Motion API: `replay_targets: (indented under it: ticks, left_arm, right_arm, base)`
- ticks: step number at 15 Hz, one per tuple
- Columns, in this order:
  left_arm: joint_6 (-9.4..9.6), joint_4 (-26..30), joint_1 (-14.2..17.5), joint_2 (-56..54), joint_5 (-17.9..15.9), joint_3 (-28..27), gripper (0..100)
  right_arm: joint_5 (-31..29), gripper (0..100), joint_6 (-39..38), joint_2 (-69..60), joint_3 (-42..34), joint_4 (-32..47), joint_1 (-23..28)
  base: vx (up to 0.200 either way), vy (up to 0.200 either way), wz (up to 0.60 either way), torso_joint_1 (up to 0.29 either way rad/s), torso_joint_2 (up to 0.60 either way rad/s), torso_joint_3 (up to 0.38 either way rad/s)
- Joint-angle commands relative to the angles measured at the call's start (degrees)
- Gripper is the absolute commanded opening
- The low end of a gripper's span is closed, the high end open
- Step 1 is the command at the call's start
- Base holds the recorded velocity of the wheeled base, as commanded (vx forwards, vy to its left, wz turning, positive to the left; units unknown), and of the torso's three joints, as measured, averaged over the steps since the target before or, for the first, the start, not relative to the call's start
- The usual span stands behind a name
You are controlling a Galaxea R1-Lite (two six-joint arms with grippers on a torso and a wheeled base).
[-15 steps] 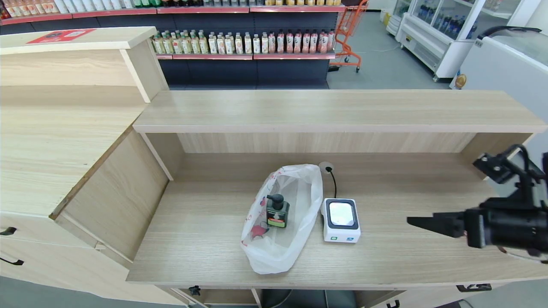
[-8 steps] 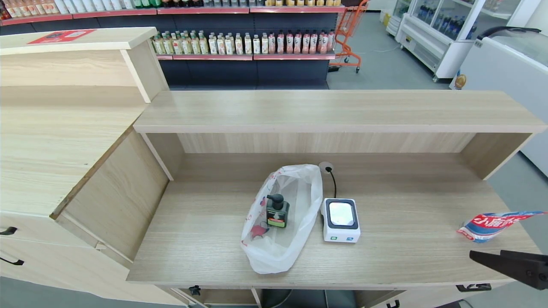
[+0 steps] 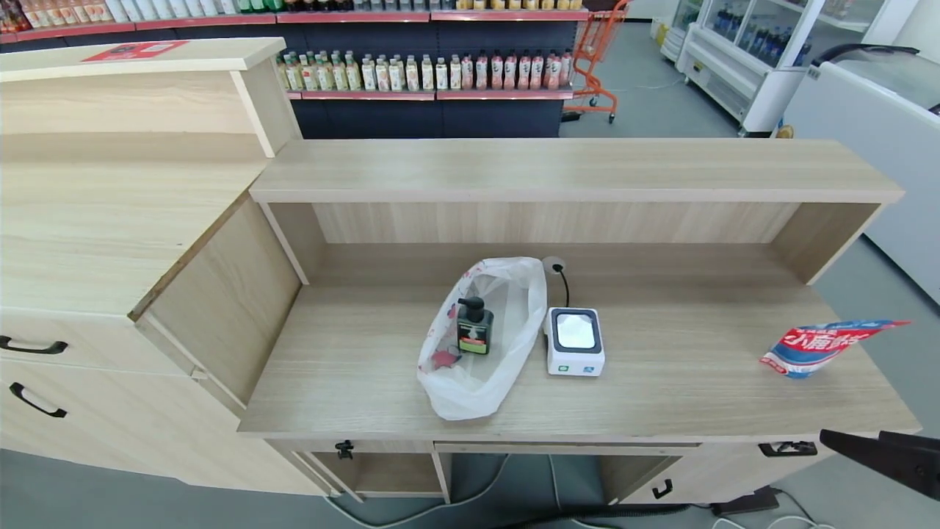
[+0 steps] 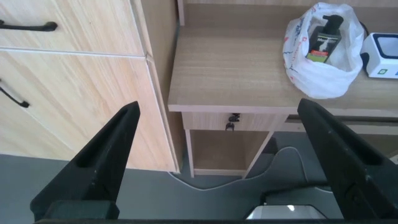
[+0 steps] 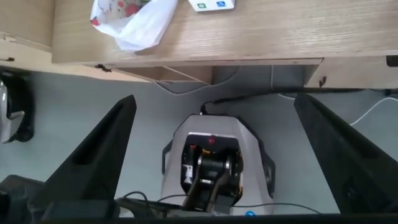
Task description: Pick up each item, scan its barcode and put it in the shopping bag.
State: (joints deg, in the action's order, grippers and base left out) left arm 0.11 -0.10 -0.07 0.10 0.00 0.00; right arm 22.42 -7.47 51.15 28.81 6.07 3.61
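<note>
A white plastic shopping bag (image 3: pixel 470 364) lies open on the wooden counter (image 3: pixel 661 397), with a dark pump bottle (image 3: pixel 474 328) standing inside it. Right beside the bag sits the white barcode scanner (image 3: pixel 575 342). A blue, red and white snack packet (image 3: pixel 822 345) lies near the counter's right end. One black finger (image 3: pixel 874 450) of my right arm shows below the counter's front right corner. My right gripper (image 5: pixel 214 162) is open and holds nothing, above counter height before the counter. My left gripper (image 4: pixel 217 168) is open too, off the counter's left front, with the bag (image 4: pixel 323 50) and scanner (image 4: pixel 382 46) beyond it.
A raised shelf (image 3: pixel 573 169) runs along the counter's back. To the left stands a taller wooden cabinet (image 3: pixel 110 220) with drawer handles. Cables trail on the floor under the counter. Store shelves of bottles and freezers stand behind.
My right gripper has pulled back from over the counter's right end to off its front edge, uncovering the snack packet. The head camera has pulled back, shifting the whole picture.
</note>
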Motion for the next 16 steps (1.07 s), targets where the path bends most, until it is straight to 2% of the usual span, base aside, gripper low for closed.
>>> replay_targets:
  ticks: [1, 4, 5, 7, 9, 16]
  left_arm:
    - [0.07, 0.01, -0.01, -0.01, 0.0, 0.0, 100]
    - [0.07, 0.01, -0.01, -0.01, 0.0, 0.0, 100]
    - [0.07, 0.01, -0.01, -0.01, 0.0, 0.0, 100]
    - [0.07, 0.01, -0.01, -0.01, 0.0, 0.0, 100]
    - [0.07, 0.01, -0.01, -0.01, 0.0, 0.0, 100]
    - [0.15, 0.01, -0.01, -0.01, 0.0, 0.0, 100]
  right_arm:
    - [-0.01, 100, -0.7, 0.18, 0.37, -0.09, 1.84]
    - [-0.01, 100, -1.14, 0.62, 0.37, 0.43, 9.49]
    - [0.08, 100, -1.76, 0.7, 0.55, 1.14, 10.45]
    - [0.08, 100, -5.53, 1.67, 2.75, 6.15, 13.62]
    - [-0.01, 100, -7.38, 2.81, 4.42, 8.17, 14.85]
    - [-0.01, 100, -7.82, 5.63, 6.17, 8.08, 18.45]
  base:
    - [0.0, 0.0, 0.0, 0.0, 0.0, 0.0]
    - [0.0, -0.2, 0.0, 0.007, 0.01, 0.006]
    - [0.0, -0.2, 0.0, 0.002, 0.0, 0.007]
    - [0.0, -0.2, 0.0, 0.0, 0.0, 0.0]
    - [0.0, -0.2, 0.0, 0.0, 0.0, 0.005]
    - [0.0, -0.2, 0.0, 0.002, 0.0, 0.003]
